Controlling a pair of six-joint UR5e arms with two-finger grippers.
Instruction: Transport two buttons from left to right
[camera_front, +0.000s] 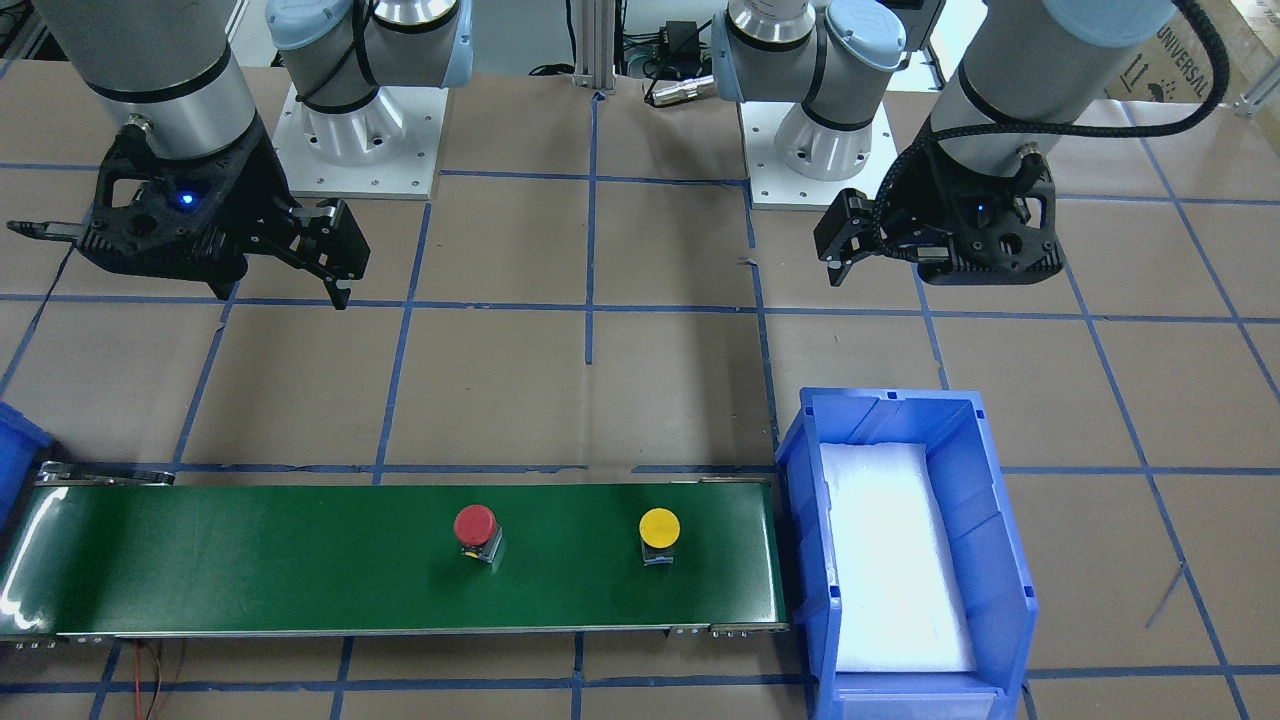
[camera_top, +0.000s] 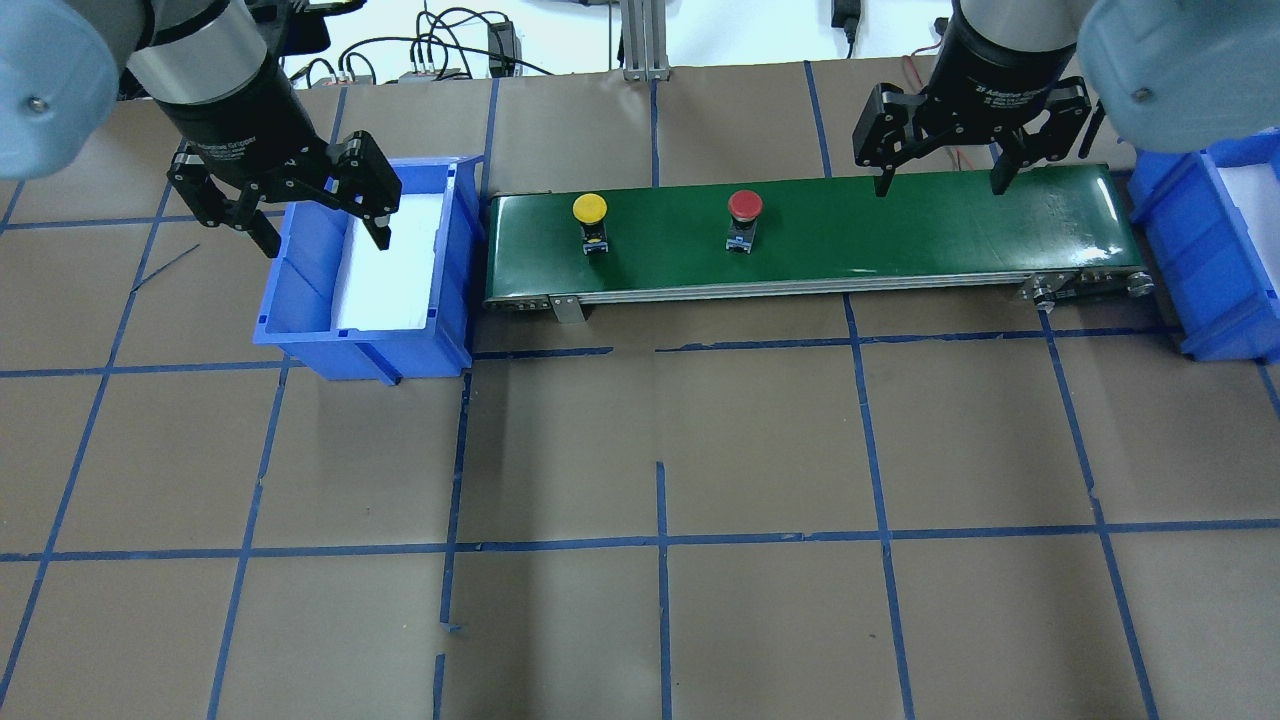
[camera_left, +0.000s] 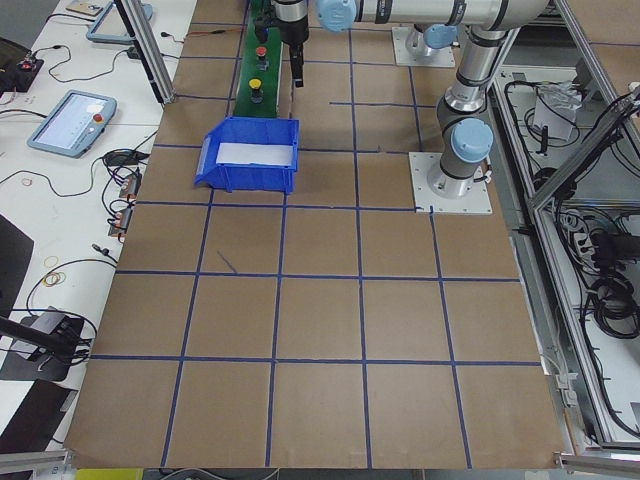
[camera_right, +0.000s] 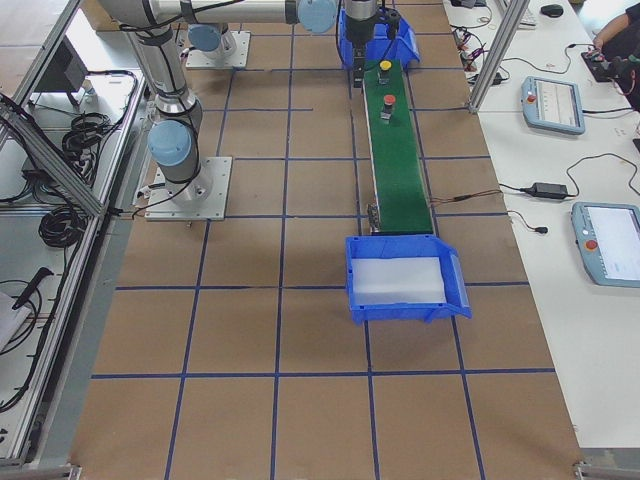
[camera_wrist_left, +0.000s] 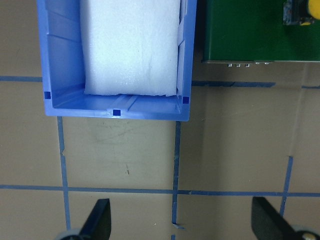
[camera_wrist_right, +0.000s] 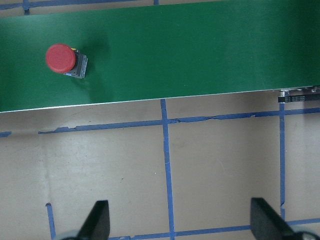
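The yellow-capped button (camera_top: 589, 210) and the red-capped button (camera_top: 745, 206) stand upright on the green conveyor belt (camera_top: 920, 235), yellow nearer the belt's left end. In the front view the red one (camera_front: 475, 525) is left of the yellow one (camera_front: 659, 527). My left gripper (camera_top: 326, 240) is open and empty, above the left blue bin (camera_top: 300, 335). Its wrist view shows the bin's rim (camera_wrist_left: 115, 107) and the yellow cap's edge (camera_wrist_left: 301, 11). My right gripper (camera_top: 939, 187) is open and empty above the table just behind the belt's right part, right of the red button (camera_wrist_right: 61, 58).
The left bin holds only white foam (camera_top: 385, 270). A second blue bin (camera_top: 1205, 260) stands past the belt's right end. Brown paper with blue tape lines (camera_top: 660, 540) covers the table. Both arm bases (camera_front: 360, 130) stand behind the belt.
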